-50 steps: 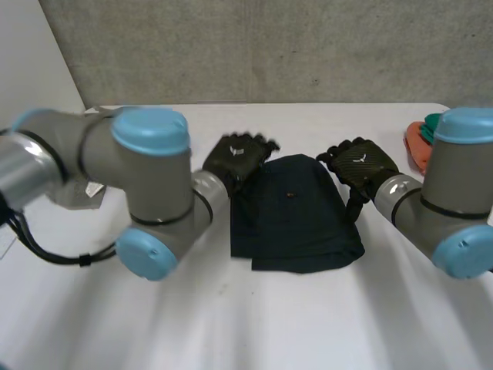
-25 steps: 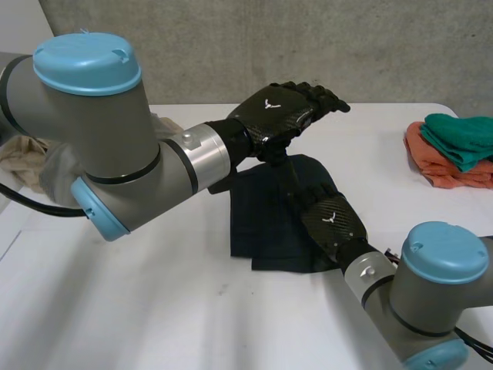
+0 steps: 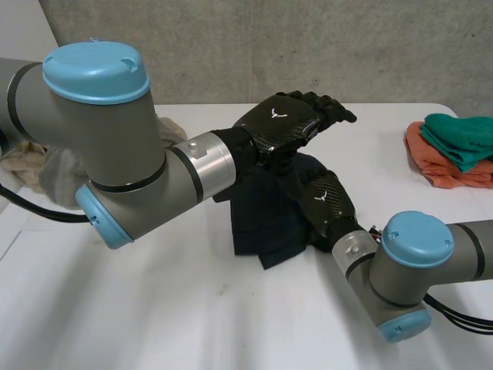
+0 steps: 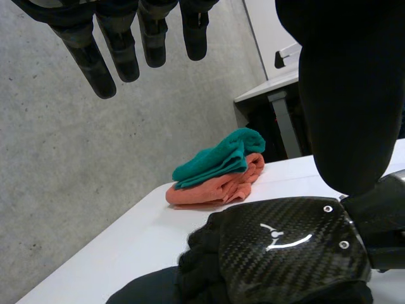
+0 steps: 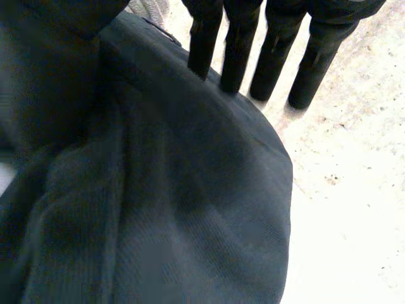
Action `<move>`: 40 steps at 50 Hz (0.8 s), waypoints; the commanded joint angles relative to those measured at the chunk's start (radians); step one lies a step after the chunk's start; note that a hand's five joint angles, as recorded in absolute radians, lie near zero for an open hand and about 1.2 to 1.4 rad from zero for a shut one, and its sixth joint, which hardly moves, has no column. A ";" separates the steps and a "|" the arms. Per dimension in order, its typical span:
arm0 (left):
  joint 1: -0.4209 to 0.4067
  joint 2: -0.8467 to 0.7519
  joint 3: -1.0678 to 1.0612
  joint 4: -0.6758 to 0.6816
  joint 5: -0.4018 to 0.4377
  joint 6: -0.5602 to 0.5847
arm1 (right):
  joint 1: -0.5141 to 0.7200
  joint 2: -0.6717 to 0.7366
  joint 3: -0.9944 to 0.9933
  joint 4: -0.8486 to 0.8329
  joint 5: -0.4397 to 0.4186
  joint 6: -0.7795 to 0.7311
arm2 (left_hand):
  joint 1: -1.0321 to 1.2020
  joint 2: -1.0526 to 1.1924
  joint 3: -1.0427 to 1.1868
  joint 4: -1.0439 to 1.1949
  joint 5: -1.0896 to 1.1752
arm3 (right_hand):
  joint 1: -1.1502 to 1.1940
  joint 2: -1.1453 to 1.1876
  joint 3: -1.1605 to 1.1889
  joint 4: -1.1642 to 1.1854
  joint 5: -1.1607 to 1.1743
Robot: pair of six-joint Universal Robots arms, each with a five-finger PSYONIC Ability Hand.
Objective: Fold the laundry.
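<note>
1. The left hand [image 3: 289, 123] hovered at centre frame, fingers straight, holding nothing.
2. The right hand [image 3: 327, 202] lay just below it, fingers closing upon the dark garment [image 3: 262, 223], bunched mid-tabletop [image 3: 192, 308].

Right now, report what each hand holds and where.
Left hand holds nothing, fingers straight. Right hand lies on the dark cloth, closing on it.
</note>
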 commanded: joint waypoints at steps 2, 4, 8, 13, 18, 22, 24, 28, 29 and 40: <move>0.001 0.002 0.002 0.002 0.000 0.000 | -0.001 0.022 -0.069 0.000 0.002 0.000 | 0.015 0.002 -0.005 0.006 -0.013 | 0.714 0.722 0.734 0.731 0.816; 0.002 0.002 0.005 0.005 0.000 -0.001 | -0.003 0.014 -0.095 0.000 -0.001 0.004 | 0.015 0.002 -0.005 0.006 -0.013 | 0.714 0.722 0.734 0.731 0.816; 0.004 0.012 0.008 0.006 0.000 -0.003 | -0.014 -0.004 -0.149 0.000 -0.001 0.015 | 0.015 0.002 -0.005 0.006 -0.013 | 0.714 0.722 0.734 0.731 0.816; 0.014 0.061 0.009 0.008 0.000 -0.003 | -0.043 -0.055 -0.221 -0.011 0.000 0.015 | 0.015 0.002 -0.005 0.006 -0.013 | 0.714 0.722 0.734 0.731 0.816; 0.019 0.094 0.013 0.028 -0.002 -0.007 | -0.158 -0.079 -0.315 -0.074 0.023 0.069 | 0.012 -0.001 -0.008 0.003 -0.016 | 0.714 0.722 0.734 0.731 0.816; 0.020 0.097 0.013 0.038 -0.003 -0.018 | -0.248 -0.084 -0.411 -0.103 0.033 0.168 | 0.015 0.002 -0.005 0.006 -0.013 | 0.714 0.722 0.734 0.731 0.816; 0.020 0.097 0.013 0.041 -0.003 -0.021 | -0.314 -0.069 -0.465 -0.112 0.033 0.216 | 0.015 0.002 -0.005 0.006 -0.013 | 0.714 0.722 0.734 0.731 0.816; 0.019 0.098 0.008 0.041 -0.003 -0.030 | -0.411 -0.009 -0.546 -0.115 0.019 0.258 | 0.015 0.002 -0.005 0.006 -0.013 | 0.714 0.722 0.734 0.731 0.816; 0.019 0.098 0.006 0.041 -0.003 -0.032 | -0.429 0.003 -0.565 -0.117 0.016 0.261 | 0.015 0.002 -0.005 0.006 -0.013 | 0.714 0.722 0.734 0.731 0.816; 0.011 0.100 -0.018 0.041 -0.005 -0.040 | -0.685 0.272 -0.724 -0.126 -0.159 0.379 | 0.015 0.002 -0.005 0.006 -0.013 | 0.714 0.722 0.734 0.731 0.816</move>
